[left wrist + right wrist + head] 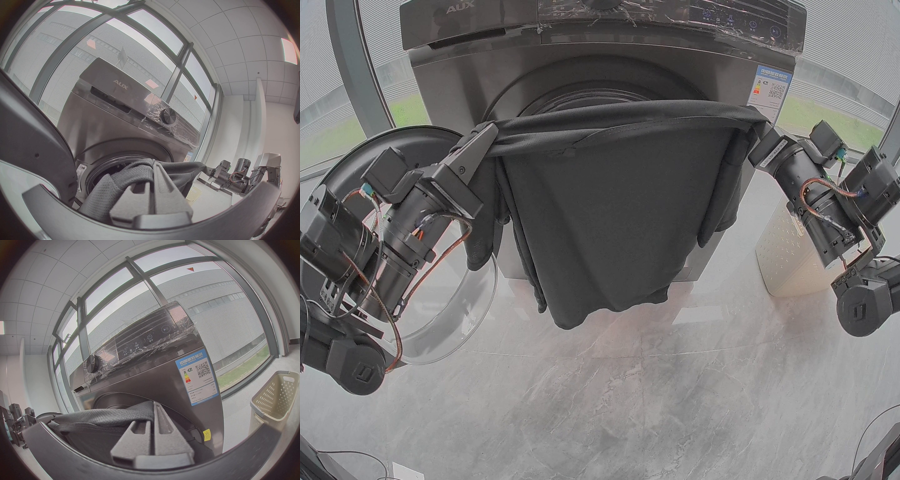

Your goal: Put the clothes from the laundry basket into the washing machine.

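Our left claw (486, 134) is clenched on one end of a black garment (612, 212), our right claw (761, 130) on the other. It hangs stretched between them across the washing machine (456, 81) front. The laundry basket (784, 262) stands on the floor (612, 400) by the machine's right corner.

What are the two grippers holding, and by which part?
One dark garment, stretched in front of the washing machine. The left gripper pinches one end of its bunched top edge, the right gripper the other end; the rest hangs free.
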